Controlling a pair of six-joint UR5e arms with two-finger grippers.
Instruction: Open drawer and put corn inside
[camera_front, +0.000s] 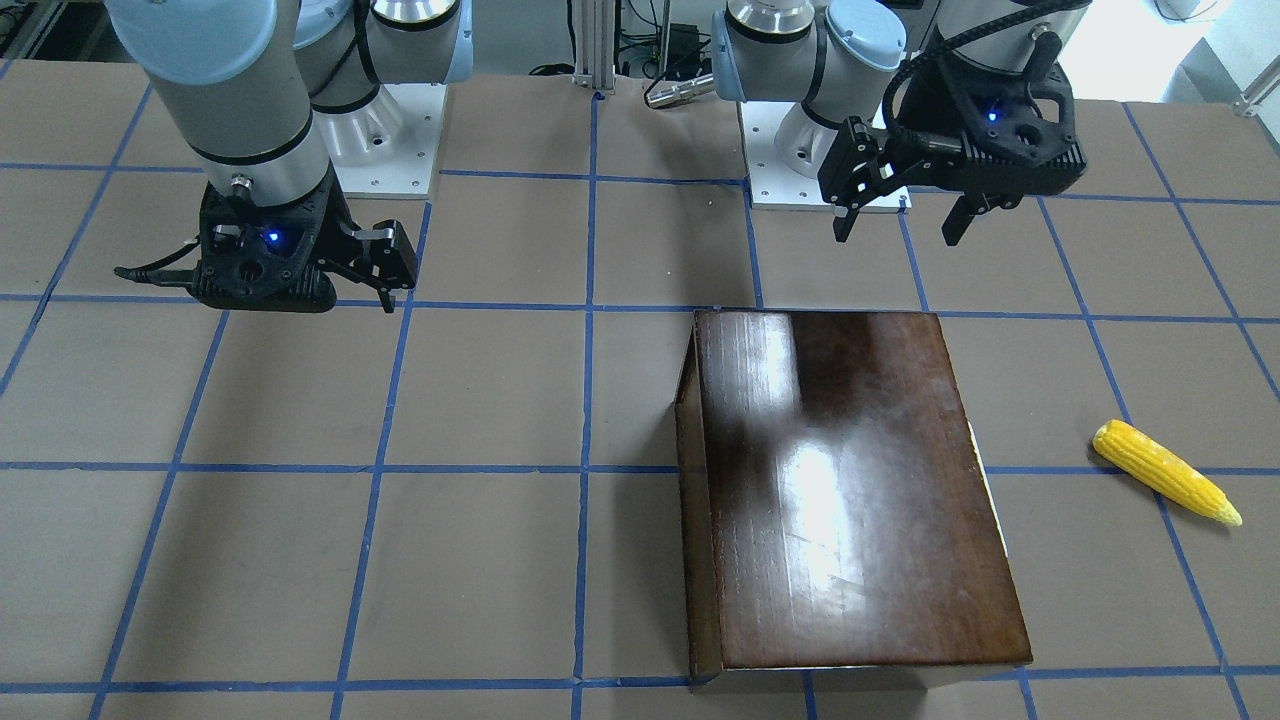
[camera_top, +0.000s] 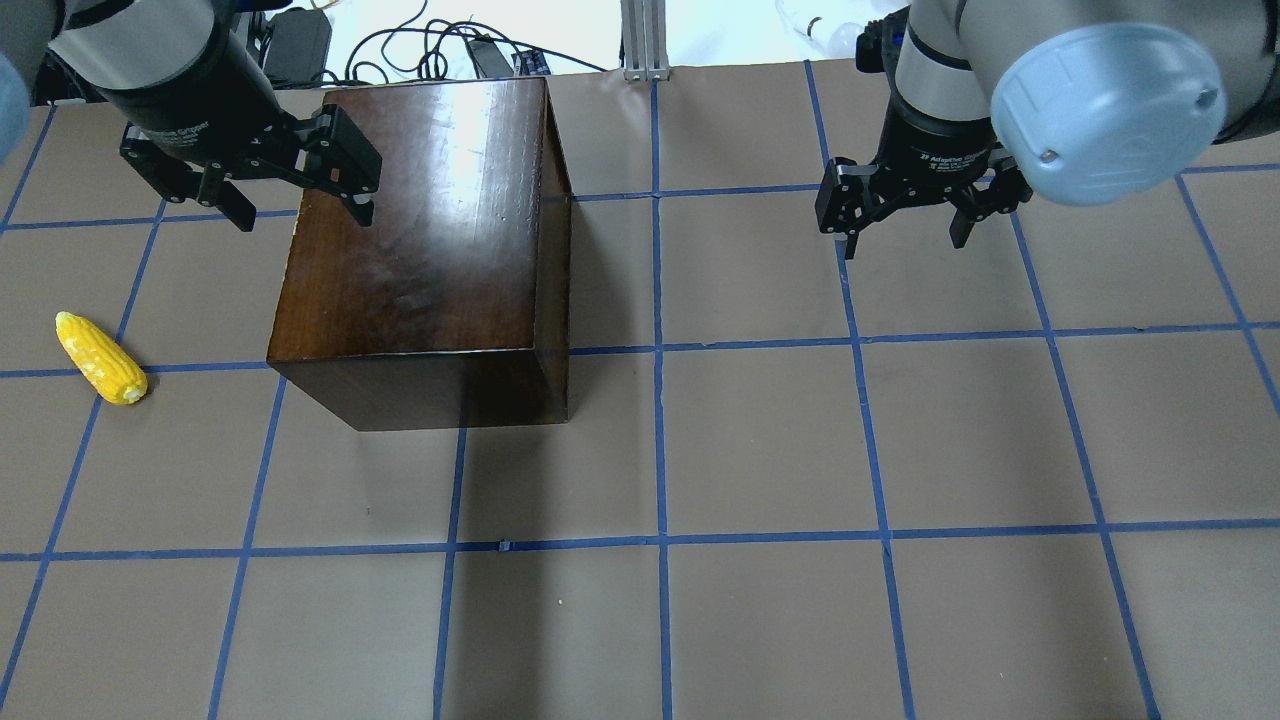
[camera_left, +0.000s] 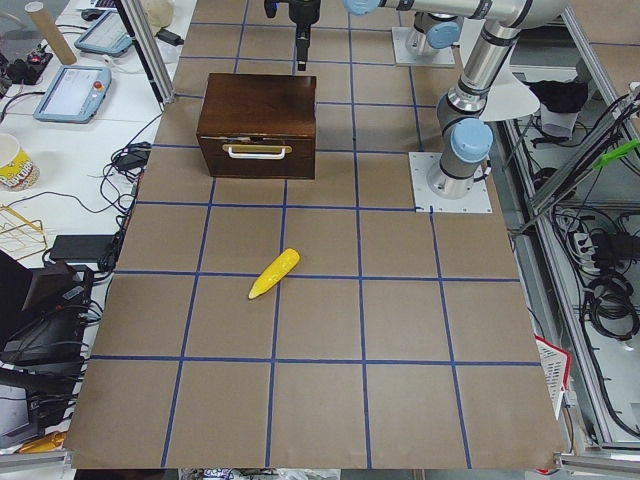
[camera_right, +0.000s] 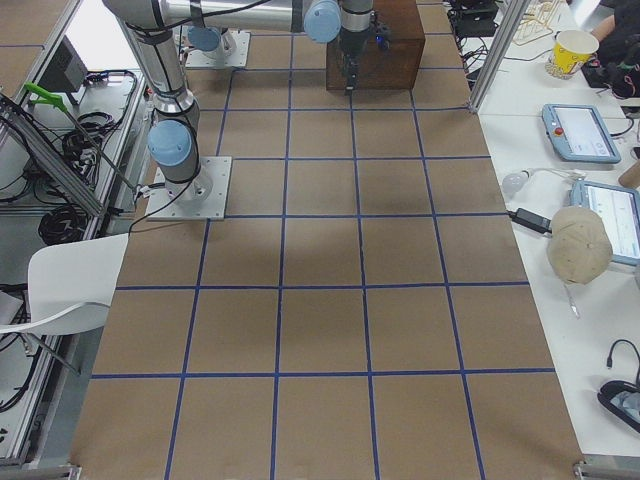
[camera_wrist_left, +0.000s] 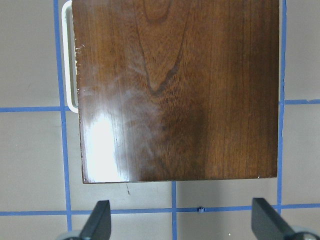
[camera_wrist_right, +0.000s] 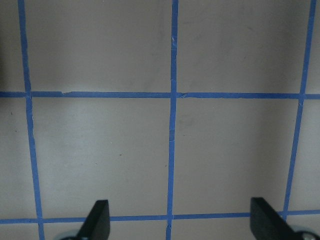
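Note:
The glossy dark-brown wooden box (camera_top: 420, 230) stands on the table, also in the front view (camera_front: 850, 480). Its drawer (camera_left: 256, 158) is shut. The drawer's front carries a cream handle (camera_wrist_left: 67, 55) and faces the corn's side. The yellow corn (camera_top: 100, 358) (camera_front: 1165, 470) lies on the table off that side, apart from the box. My left gripper (camera_top: 303, 213) is open and empty. It hovers above the box's edge nearest my base (camera_wrist_left: 182, 225). My right gripper (camera_top: 905, 240) is open and empty above bare table (camera_wrist_right: 182, 225), well away from the box.
The table (camera_top: 760, 450) is brown with a blue tape grid. Both arm base plates (camera_front: 390, 150) are bolted at my edge. An aluminium post (camera_top: 640, 40) and cables stand past the far edge. Side benches hold tablets (camera_left: 75, 90) and a cup.

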